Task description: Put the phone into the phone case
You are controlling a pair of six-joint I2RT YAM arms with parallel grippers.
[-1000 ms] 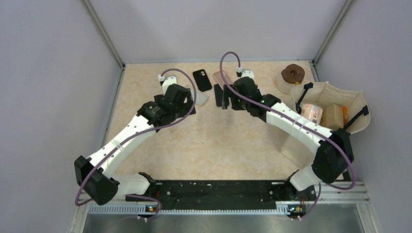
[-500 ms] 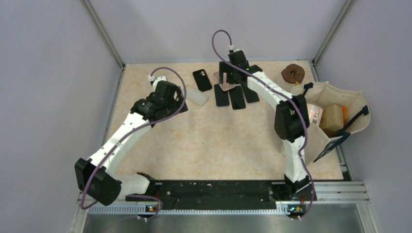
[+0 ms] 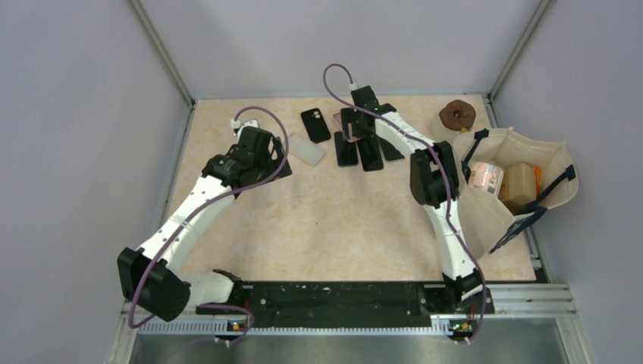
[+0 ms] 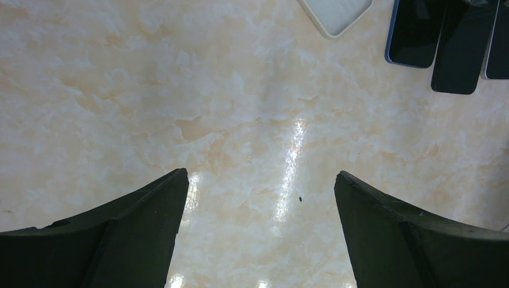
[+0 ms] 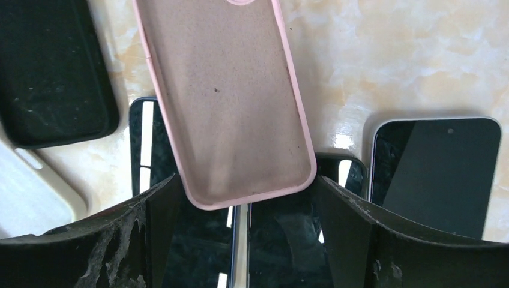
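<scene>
A pink phone case [image 5: 228, 102] lies inside-up, tilted across two dark phones [image 5: 156, 240] [image 5: 288, 240]. A third phone [image 5: 435, 174] lies to its right. My right gripper [image 5: 245, 180] is open, with the case's near end between its fingertips, almost touching on both sides. From above, the right gripper [image 3: 355, 130] sits over the phone row [image 3: 371, 155] at the back. A black case [image 3: 315, 125] and a white case [image 3: 307, 149] lie left of the phones. My left gripper [image 3: 269, 161] [image 4: 261, 174] is open and empty over bare table, near the white case [image 4: 336, 12].
A cloth bag [image 3: 523, 148] holding packets stands at the right edge, with a brown ring-shaped object [image 3: 457, 115] behind it. Grey walls enclose the table on three sides. The right arm's links stretch up the table's right half.
The right arm swung from the middle to the back and now straddles the pink case, its jaws slightly narrower. The left gripper drew back a little to the left.
</scene>
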